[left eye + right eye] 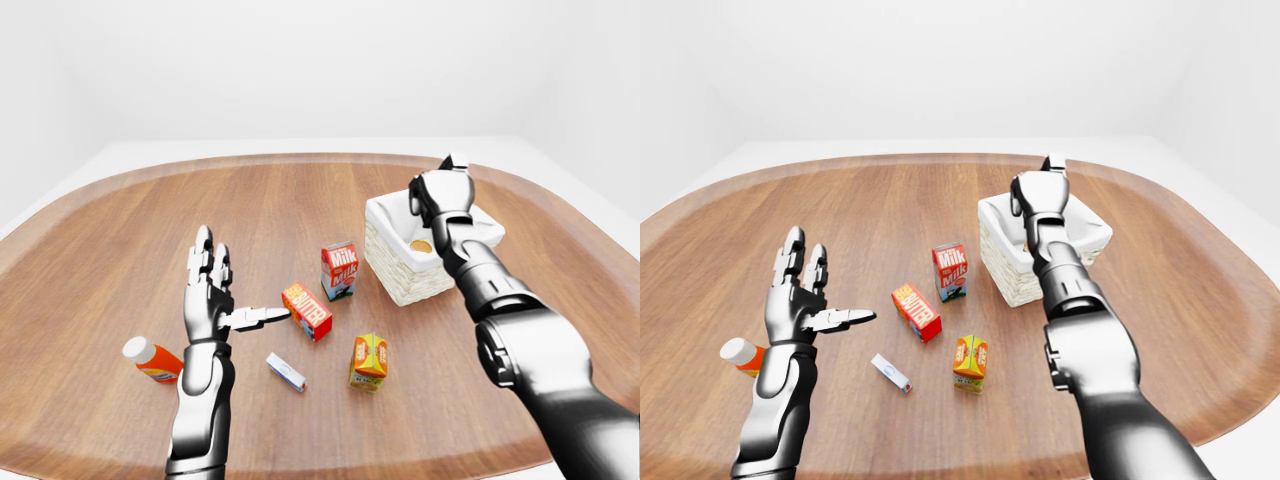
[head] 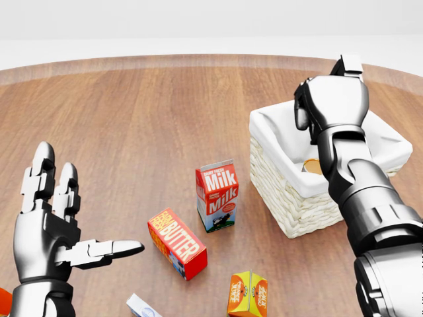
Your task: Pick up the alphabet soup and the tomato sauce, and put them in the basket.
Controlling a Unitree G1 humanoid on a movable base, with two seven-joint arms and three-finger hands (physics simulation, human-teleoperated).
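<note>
The white-lined wicker basket [image 2: 301,210] stands right of centre in the head view. A round orange can top [image 2: 313,166] shows inside it, partly behind my right forearm; I cannot tell which can it is. No other can shows in any view. My right hand [image 2: 332,99] hovers over the basket's middle, its back towards the camera, fingers spread and holding nothing. At the lower left, my left hand [image 2: 91,206] is raised above the table, open and empty, palm turned inward.
A milk carton [image 2: 217,196] stands left of the basket. Below it are a red butter box [image 2: 177,243], an orange juice carton [image 2: 248,294] and a small white box [image 2: 141,307]. An orange bottle with a white cap [image 1: 150,360] lies at the far left.
</note>
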